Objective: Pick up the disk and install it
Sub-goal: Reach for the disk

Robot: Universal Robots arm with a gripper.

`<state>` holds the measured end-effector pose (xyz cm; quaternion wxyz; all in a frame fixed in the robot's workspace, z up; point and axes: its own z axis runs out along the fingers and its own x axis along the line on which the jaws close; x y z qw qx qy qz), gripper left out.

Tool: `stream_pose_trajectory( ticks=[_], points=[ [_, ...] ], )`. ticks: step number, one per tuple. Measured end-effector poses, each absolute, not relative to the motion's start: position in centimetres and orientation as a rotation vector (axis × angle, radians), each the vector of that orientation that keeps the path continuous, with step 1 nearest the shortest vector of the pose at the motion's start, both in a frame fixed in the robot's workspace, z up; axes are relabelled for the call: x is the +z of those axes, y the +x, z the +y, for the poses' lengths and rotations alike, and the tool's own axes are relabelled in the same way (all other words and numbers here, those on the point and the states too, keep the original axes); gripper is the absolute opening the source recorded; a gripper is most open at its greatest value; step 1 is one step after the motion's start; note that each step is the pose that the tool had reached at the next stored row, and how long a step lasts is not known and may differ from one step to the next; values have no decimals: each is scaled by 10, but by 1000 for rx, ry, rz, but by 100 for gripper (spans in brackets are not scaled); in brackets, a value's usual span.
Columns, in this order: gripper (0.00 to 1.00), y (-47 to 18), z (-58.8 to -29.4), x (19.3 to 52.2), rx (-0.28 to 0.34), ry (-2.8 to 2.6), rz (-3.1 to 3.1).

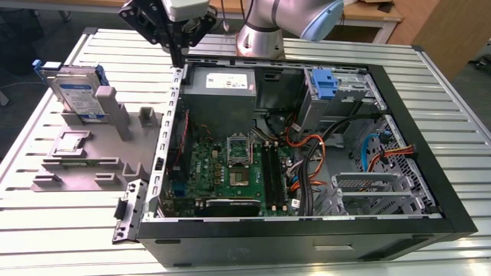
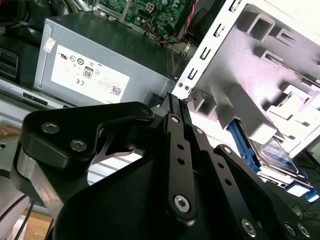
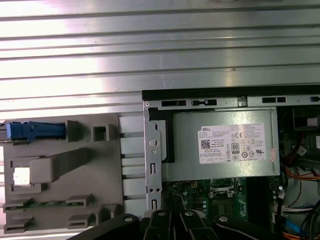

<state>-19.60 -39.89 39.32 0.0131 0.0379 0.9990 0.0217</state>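
While hovering empty over black computer case (image 1: 307, 244), jaws pressed together, judging flat silver blue-framed disk (image 1: 79, 95) stiff, light-ish, shock-sensitive; favouring grip across carrier edges.

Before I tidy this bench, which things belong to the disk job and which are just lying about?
Job: disk, standing in grey holder; gripper, by the corner of the case; drive bay.
Lying about: power supply; motherboard; cables.
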Motion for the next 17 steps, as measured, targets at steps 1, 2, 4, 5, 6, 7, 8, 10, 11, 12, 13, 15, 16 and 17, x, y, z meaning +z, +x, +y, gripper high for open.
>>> stream_pose_trajectory(
  ticks=[1,2,4,5,6,7,8,10,11,12,13,15,16,17],
  points=[
    [15,-196,-399,393,68,118,3113],
    [15,-196,-399,393,68,118,3112],
    [15,-197,-399,393,68,118,3113],
    [15,-197,-399,393,68,118,3112],
    [15,-197,-399,393,68,118,3113],
    [15,-198,-399,393,68,118,3113],
    [15,-198,-399,393,68,118,3113],
    [15,-198,-399,393,68,118,3113],
    [15,-199,-399,393,68,118,3112],
    [15,-199,-399,393,68,118,3113],
    [15,-199,-399,393,68,118,3112],
    [15,-199,-399,393,68,118,3112],
    [15,-200,-399,393,68,118,3112],
    [15,-200,-399,393,68,118,3112]
  ],
)
